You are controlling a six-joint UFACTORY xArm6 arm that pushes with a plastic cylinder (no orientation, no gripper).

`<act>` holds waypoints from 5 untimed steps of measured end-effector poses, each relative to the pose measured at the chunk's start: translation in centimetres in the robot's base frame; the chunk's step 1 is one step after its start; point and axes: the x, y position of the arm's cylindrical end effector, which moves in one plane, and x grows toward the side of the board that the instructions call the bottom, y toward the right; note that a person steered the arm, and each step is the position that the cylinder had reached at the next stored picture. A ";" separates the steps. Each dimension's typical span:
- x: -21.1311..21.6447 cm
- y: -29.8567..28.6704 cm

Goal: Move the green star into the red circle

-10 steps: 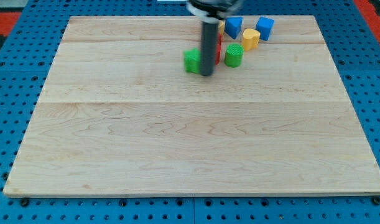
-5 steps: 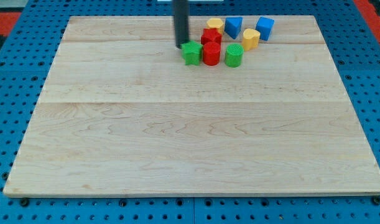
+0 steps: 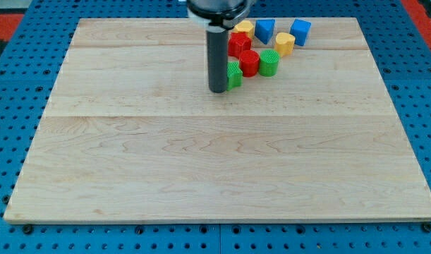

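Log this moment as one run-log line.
my tip: at green star's left side | green star: touching red circle | other blocks: clustered at view's top

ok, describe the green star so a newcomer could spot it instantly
Look at the cluster of blocks near the top edge of the wooden board. The green star is the cluster's lowest, leftmost piece, touching the red circle and partly hidden behind my tip. The other green block sits right of the circle.

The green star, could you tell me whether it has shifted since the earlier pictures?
Yes. The green star has slid toward the view's right and bottom, now touching the red circle.
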 end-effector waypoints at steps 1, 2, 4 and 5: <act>-3.2 3.0; -5.0 5.5; -5.5 5.5; -5.4 5.5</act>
